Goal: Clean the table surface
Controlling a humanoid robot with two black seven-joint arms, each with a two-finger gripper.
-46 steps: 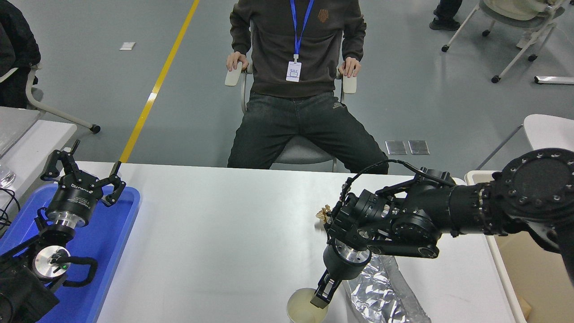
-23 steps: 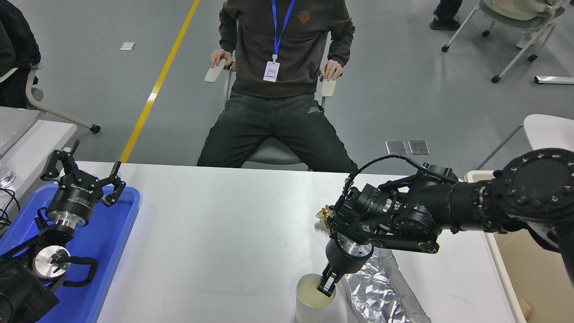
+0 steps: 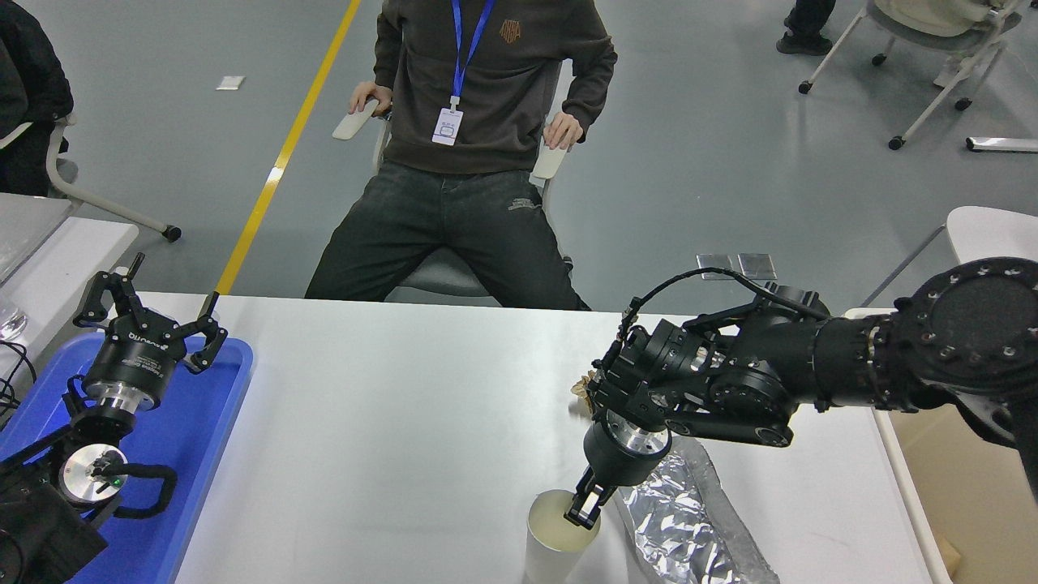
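- While the right gripper (image 3: 585, 509) pinches the rim of the white paper cup (image 3: 558, 545), one finger inside and one outside, the cup appears lifted or tilted off the table surface (image 3: 389, 438), which spreads out below and to all sides of the jaws.
- Slip risk: the hold is on a thin paper wall only, so any swing could, I judge, let the cup rotate or drop back onto the tabletop.
- Crush risk: a tighter pinch may buckle the rim and loosen the grasp.
- Spill risk: the cup's inside looks yellowish; whether that is liquid I cannot tell, but tipping it would soil the very surface being cleared.
- Snag risk: the crumpled silver foil wrapper (image 3: 689, 519) lies just right of the jaws, and a low sweep toward the beige bin (image 3: 949, 487) further right could drag it.
- A small brown scrap (image 3: 582, 384) sits beyond the jaws, partly hidden by the wrist.
- The left gripper (image 3: 150, 320) is parked over the blue tray (image 3: 203, 430), fingers spread wide.
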